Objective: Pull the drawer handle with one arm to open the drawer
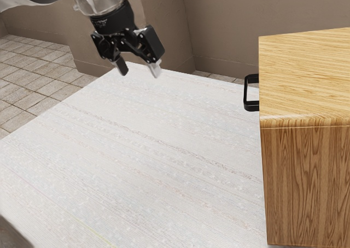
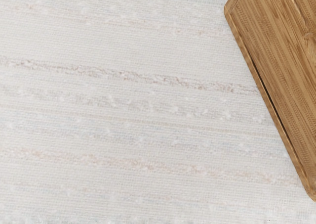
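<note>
Well clear of the handle (image 1: 245, 93), the parted gripper (image 1: 140, 71) hovers.

The wooden cabinet (image 1: 306, 84) is showing warm, oak-like grain with a soft satin sheen, and its top is looking lighter than its side. On its front, the handle (image 1: 250, 93) is looking black, smooth and faintly glossy. The table (image 1: 136, 160) under the cabinet is reading as pale, whitewashed and matt, streaked with fine, rough-looking lines. My gripper (image 1: 139, 70), well apart from the cabinet, is showing matt black casing. Farther from the cabinet, the floor tiles (image 1: 33, 84) are looking dull beige.
</note>
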